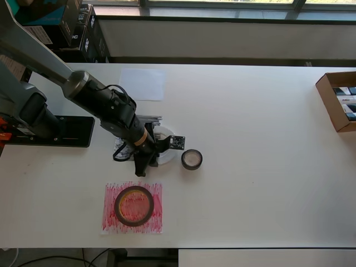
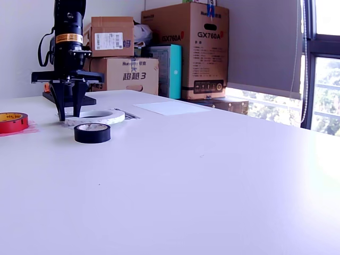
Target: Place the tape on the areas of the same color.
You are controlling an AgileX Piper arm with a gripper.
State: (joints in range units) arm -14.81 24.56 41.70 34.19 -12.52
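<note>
The dark-red tape ring (image 1: pixel 134 206) (image 2: pixel 13 122) lies on the red-streaked paper (image 1: pixel 111 222). Alone on the bare table sits the small black roll (image 1: pixel 192 159) (image 2: pixel 92 133). Over the black-streaked paper (image 1: pixel 119 146), the white ring (image 1: pixel 168 156) (image 2: pixel 98 117) lies flat, partly hidden by the arm. My gripper (image 1: pixel 146 159) (image 2: pixel 69 109) points straight down at that ring's rim on the exterior view's left. It is closed on the rim. The plain white paper (image 1: pixel 143 84) (image 2: pixel 172 108) has nothing on it.
The arm's base plate (image 1: pixel 55 132) sits at the overhead view's left edge. An open cardboard box (image 1: pixel 337 101) stands at that view's right edge. Stacked cartons (image 2: pixel 186 48) line the far side beyond the table.
</note>
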